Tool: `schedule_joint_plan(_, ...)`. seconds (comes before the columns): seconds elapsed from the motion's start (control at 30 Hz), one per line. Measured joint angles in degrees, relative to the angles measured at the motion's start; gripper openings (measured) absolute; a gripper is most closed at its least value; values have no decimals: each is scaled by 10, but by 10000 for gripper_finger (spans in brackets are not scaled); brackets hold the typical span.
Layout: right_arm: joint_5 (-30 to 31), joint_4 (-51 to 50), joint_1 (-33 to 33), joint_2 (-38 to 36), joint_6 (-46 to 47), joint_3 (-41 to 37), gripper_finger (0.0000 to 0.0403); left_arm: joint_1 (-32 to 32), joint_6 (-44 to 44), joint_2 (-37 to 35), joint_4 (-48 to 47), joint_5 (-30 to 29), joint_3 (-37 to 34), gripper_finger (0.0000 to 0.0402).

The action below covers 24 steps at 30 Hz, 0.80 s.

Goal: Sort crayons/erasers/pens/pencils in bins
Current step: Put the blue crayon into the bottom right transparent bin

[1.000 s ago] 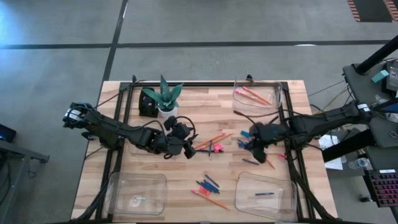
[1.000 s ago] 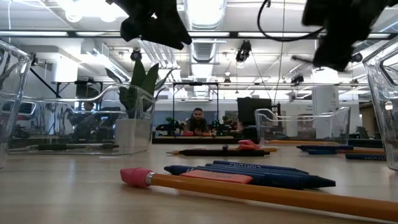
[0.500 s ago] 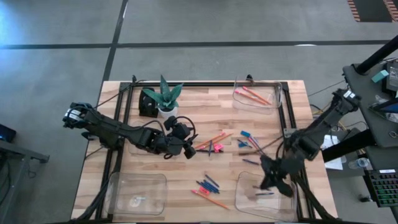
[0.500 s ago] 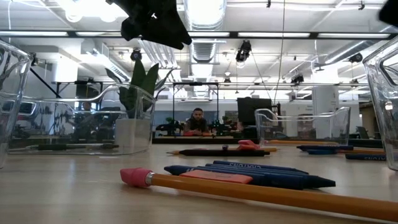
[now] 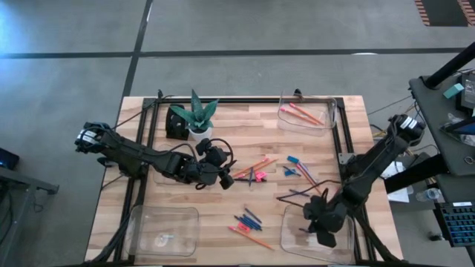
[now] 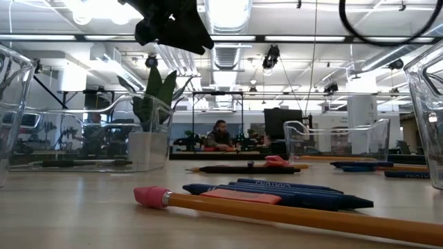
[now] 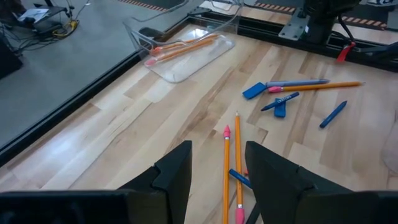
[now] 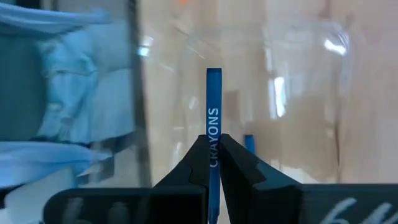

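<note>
Wide bare wood along the far middle of the table (image 5: pixel 245 119), easy passage there; the potted plant (image 5: pixel 195 117) blocks the far-left stretch, and the left gripper (image 5: pixel 225 176) hangs mid-table just beside a scatter of pencils (image 5: pixel 256 166) and an eraser (image 5: pixel 292 159). Near side, a cluster of crayons (image 5: pixel 248 219) sits between the two near bins (image 5: pixel 162 231), narrowing that lane. The right gripper (image 5: pixel 320 232) crowds the near-right bin (image 5: pixel 293 222); black frame rails (image 5: pixel 145 133) fence both flanks
</note>
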Motion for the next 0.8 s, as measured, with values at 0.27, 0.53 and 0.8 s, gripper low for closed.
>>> schedule_joint_plan(0.27, -16, 0, 0, 53, 56, 0, 18, 0, 0, 0, -1, 5, 0, 137)
schedule_joint_plan(0.53, -17, 0, 0, 62, 56, 0, 83, 0, 0, 0, -1, 15, -3, 137)
schedule_joint_plan(0.8, 38, -16, -4, -27, -40, 33, 114, 0, 0, 0, 0, 16, -7, 137)
